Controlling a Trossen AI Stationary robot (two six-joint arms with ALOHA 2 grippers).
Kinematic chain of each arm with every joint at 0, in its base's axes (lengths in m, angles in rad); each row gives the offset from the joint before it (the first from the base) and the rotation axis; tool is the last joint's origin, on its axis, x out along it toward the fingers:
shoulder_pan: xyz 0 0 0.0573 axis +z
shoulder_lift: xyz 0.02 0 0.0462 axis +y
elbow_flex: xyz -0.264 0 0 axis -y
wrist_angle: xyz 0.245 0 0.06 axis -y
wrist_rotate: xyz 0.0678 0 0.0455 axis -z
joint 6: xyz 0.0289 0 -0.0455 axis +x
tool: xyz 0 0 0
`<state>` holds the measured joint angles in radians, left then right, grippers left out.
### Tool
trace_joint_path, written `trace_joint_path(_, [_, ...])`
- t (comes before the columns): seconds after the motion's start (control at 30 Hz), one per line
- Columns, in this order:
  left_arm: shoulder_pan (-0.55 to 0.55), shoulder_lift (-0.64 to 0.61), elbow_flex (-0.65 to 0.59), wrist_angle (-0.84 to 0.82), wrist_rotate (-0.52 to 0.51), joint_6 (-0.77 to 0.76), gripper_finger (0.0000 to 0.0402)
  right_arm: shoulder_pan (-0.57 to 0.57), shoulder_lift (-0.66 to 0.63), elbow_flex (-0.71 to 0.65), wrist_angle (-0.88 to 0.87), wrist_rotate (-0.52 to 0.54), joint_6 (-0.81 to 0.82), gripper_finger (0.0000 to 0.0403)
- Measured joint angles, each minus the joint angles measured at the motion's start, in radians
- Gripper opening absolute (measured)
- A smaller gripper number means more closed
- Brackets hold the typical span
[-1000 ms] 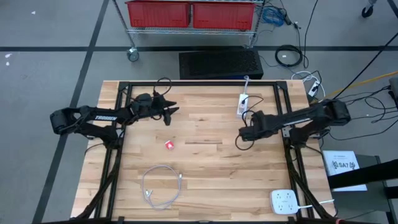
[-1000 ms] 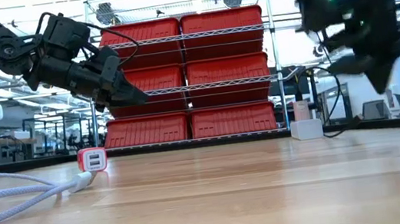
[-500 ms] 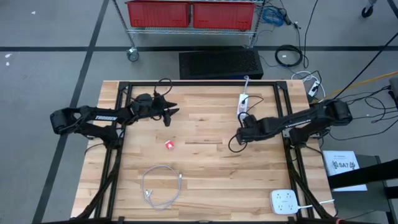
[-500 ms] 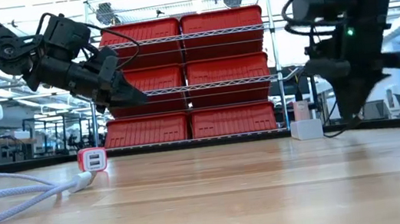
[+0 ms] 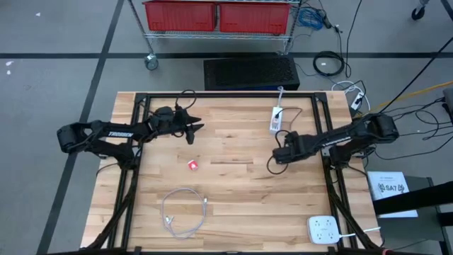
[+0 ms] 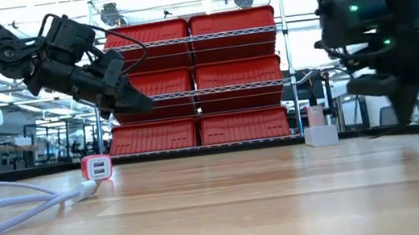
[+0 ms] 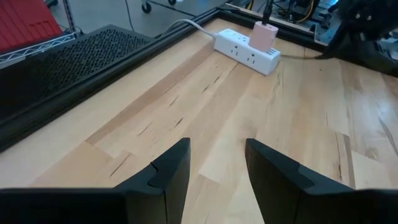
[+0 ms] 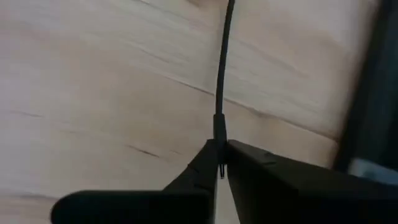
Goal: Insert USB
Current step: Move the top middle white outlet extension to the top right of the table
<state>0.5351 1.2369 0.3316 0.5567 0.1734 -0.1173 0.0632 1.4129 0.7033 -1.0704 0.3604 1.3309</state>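
A red USB charger (image 5: 192,165) with white ports (image 6: 96,166) stands on the wood table. A pale braided cable (image 5: 184,214) lies coiled toward the near edge, and its plug end reaches beside the charger (image 6: 81,191). My left gripper (image 5: 197,127) hovers open above the table's far left part (image 7: 216,146), touching nothing. My right gripper (image 5: 277,157) is low over the table's right half, shut on a thin black cable (image 8: 222,81). That cable loops on the wood (image 5: 270,164). My right gripper pinches the thin black cable between its two fingertips, at a thicker section of the cord (image 8: 217,127). The fingers point down at the table and lie along the cord. The rest of it runs away across the wood and rests there.
A white power strip (image 5: 276,118) with a pink plug (image 7: 264,36) lies near the far edge. A white multi-port adapter (image 5: 324,230) sits at the near right corner. Black frame rails (image 5: 134,177) border the table on both sides. Red bins (image 6: 196,79) stand on a rack behind.
My right gripper swung toward the table's left and dropped lower, then came back a little to the right, staying low over the wood. The black cable's loop shifted along with it. The left arm kept still.
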Motion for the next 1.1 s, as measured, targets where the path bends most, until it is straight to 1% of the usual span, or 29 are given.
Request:
trace_joint_path(0.1, [0.000, 0.000, 0.000, -0.001, 0.000, 0.000, 0.0161, 0.032, 0.000, 0.000, -0.141, 0.004, 0.121, 0.0006])
trace_joint_path(0.2, [0.000, 0.000, 0.000, -0.001, -0.008, 0.001, 0.0161, 0.054, 0.003, 0.005, -0.125, 0.029, 0.164, 0.0008])
trace_joint_path(0.27, [0.000, 0.000, 0.000, -0.003, -0.010, 0.001, 0.0161, 0.050, 0.015, 0.004, -0.135, 0.025, 0.160, 0.0021])
trace_joint_path(0.37, [0.000, 0.000, 0.000, -0.027, -0.010, 0.001, 0.0161, 0.048, 0.026, 0.003, -0.125, -0.006, 0.127, 0.0059])
trace_joint_path(0.53, [-0.002, 0.000, 0.000, -0.056, -0.011, 0.002, 0.0161, 0.049, 0.009, 0.009, -0.129, -0.032, 0.117, 0.0151])
trace_joint_path(0.63, [-0.002, 0.000, 0.000, -0.050, -0.009, 0.002, 0.0161, 0.037, -0.009, 0.045, -0.162, -0.083, 0.089, 0.0201])
trace_joint_path(0.7, [-0.002, 0.000, 0.000, -0.046, -0.008, 0.002, 0.0161, 0.027, -0.020, 0.087, -0.202, -0.127, 0.038, 0.0220])
trace_joint_path(0.83, [-0.002, 0.000, 0.000, -0.046, 0.000, 0.027, 0.0161, 0.022, -0.036, 0.191, -0.296, -0.125, -0.037, 0.0229])
trace_joint_path(0.97, [-0.002, 0.000, 0.000, -0.043, 0.008, 0.028, 0.0161, 0.026, -0.041, 0.307, -0.396, -0.128, -0.087, 0.0222])
trace_joint_path(1.03, [-0.002, 0.000, 0.000, -0.043, 0.008, 0.028, 0.0161, 0.040, -0.041, 0.347, -0.413, -0.173, -0.127, 0.0215])
trace_joint_path(1.1, [-0.002, 0.000, 0.000, -0.043, 0.008, 0.028, 0.0161, 0.068, -0.041, 0.368, -0.380, -0.263, -0.190, 0.0200])
